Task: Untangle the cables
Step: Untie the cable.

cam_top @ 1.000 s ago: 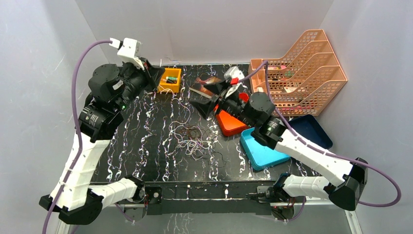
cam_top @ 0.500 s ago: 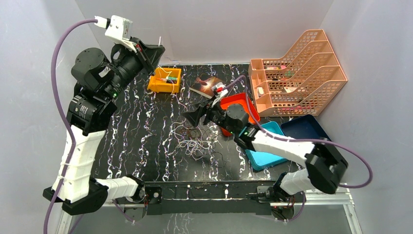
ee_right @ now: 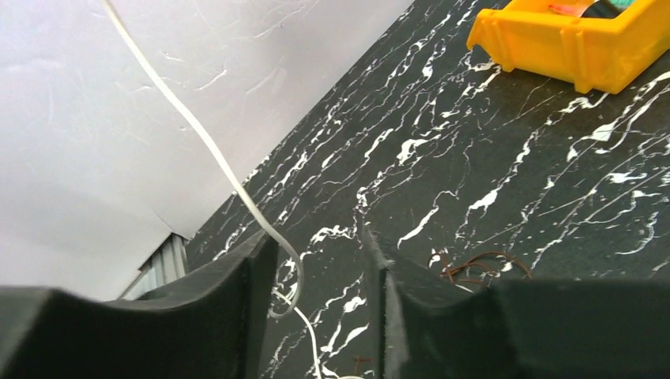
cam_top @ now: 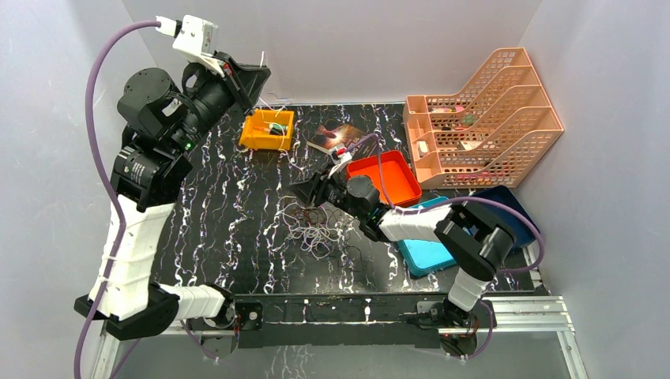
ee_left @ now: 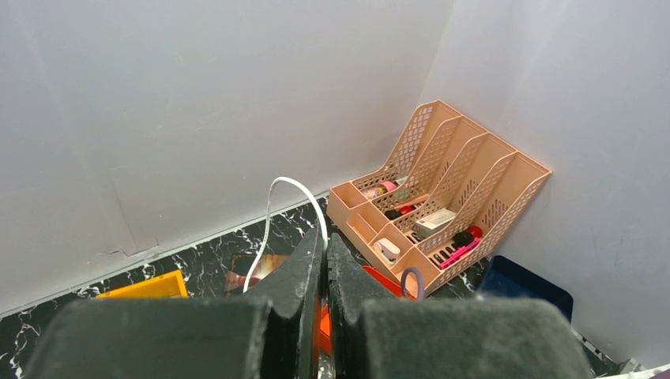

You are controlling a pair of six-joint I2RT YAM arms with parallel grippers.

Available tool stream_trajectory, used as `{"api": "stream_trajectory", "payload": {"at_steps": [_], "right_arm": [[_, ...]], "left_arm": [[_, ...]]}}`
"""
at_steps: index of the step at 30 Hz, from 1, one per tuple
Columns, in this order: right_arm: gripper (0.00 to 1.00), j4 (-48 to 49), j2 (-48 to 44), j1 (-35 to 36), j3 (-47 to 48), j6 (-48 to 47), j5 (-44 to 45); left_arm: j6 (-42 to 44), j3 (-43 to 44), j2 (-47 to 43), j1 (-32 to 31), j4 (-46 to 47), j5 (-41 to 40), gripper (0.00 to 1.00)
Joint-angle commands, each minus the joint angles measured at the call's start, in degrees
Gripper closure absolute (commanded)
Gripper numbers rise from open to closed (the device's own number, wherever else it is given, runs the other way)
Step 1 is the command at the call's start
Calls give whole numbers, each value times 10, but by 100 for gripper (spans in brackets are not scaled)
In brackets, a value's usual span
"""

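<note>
The cables (cam_top: pixel 313 224) lie as a loose tangle of whitish and dark brown loops on the black marble table (cam_top: pixel 221 213). My left gripper (cam_top: pixel 254 80) is raised high at the back left, shut on the whitish cable (ee_left: pixel 294 185), which loops out above its closed jaws (ee_left: pixel 324 237). My right gripper (cam_top: pixel 305 190) is open, low at the tangle's far edge. In the right wrist view the whitish cable (ee_right: pixel 237 185) runs down between the open jaws (ee_right: pixel 320 253), close to the left finger. A brown cable (ee_right: pixel 483 264) lies just behind the right finger.
A yellow bin (cam_top: pixel 269 131) stands at the back, with a booklet (cam_top: pixel 336 136) to its right. An orange tray (cam_top: pixel 389 177), a light blue tray (cam_top: pixel 427 249) and a dark blue tray (cam_top: pixel 507 210) sit on the right. A peach file rack (cam_top: pixel 483 115) fills the back right corner.
My right arm has swung left and down from over the orange tray to the tangle. My left gripper has lifted higher with the whitish cable.
</note>
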Motion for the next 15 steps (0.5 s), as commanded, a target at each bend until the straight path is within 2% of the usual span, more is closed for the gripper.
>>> {"api": "stream_trajectory", "payload": {"at_steps": [1, 6, 8, 11, 15], "right_arm": [[58, 111, 17, 1, 23, 23, -10], [88, 57, -18, 2, 40, -21, -24], [97, 35, -47, 2, 37, -44, -19], [100, -1, -96, 1, 41, -71, -11], [100, -107, -156, 2, 97, -103, 1]], "left_arm": [[6, 15, -12, 3, -3, 9, 100], [13, -29, -50, 3, -19, -22, 100], [15, -65, -73, 3, -27, -42, 100], [17, -124, -109, 3, -41, -75, 100], [1, -207, -158, 3, -51, -94, 100]]}}
